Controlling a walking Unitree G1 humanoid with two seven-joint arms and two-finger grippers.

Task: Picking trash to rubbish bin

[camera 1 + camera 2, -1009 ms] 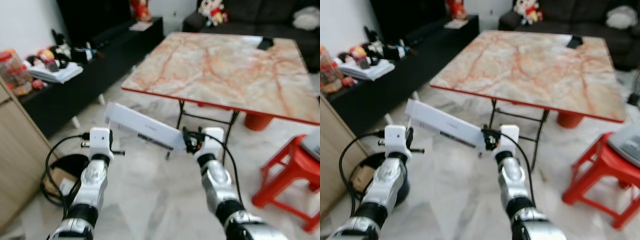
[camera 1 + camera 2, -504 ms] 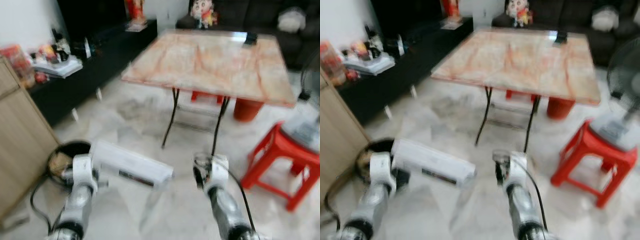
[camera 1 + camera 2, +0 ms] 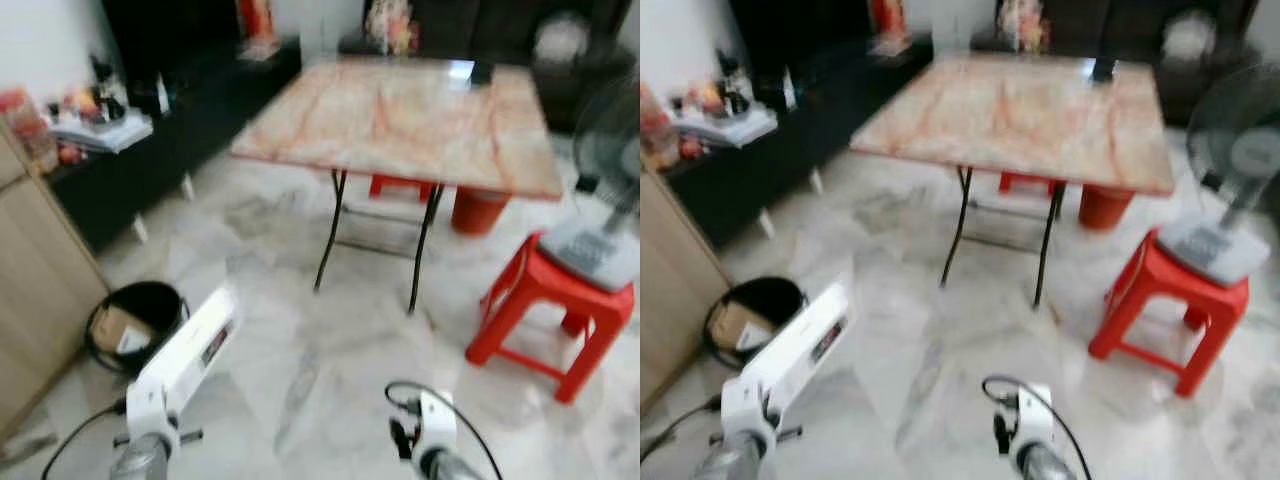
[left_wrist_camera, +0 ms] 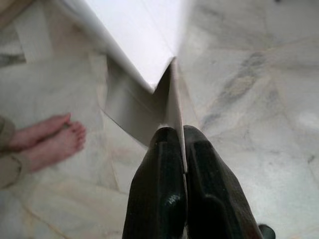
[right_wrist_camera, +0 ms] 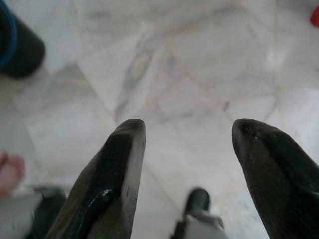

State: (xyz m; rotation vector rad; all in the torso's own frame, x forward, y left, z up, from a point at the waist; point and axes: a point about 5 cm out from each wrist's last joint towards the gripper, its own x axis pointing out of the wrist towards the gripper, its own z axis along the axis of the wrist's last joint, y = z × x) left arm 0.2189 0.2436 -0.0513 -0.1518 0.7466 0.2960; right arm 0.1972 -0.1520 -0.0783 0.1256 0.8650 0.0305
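A long white cardboard box (image 3: 190, 345) slants up from my left gripper (image 4: 178, 144), which is shut on a thin flap at the box's near end. The box's far end points past a black round rubbish bin (image 3: 135, 322) on the floor at the left, with cardboard scraps inside. The bin's side (image 5: 17, 47) appears in the right wrist view too. My right gripper (image 5: 185, 142) is open with nothing between its fingers, low over the marble floor to the right of the box.
A marble-topped folding table (image 3: 400, 110) stands ahead. A red stool (image 3: 535, 300) carrying a fan base (image 3: 600, 250) is at the right. A wooden cabinet (image 3: 30, 260) and black bench (image 3: 130, 165) line the left. A person's bare foot (image 4: 47, 144) is near.
The right gripper has let go of the box and dropped low. The box now hangs from the left gripper alone, swung toward the bin. The camera has moved back and tilted down.
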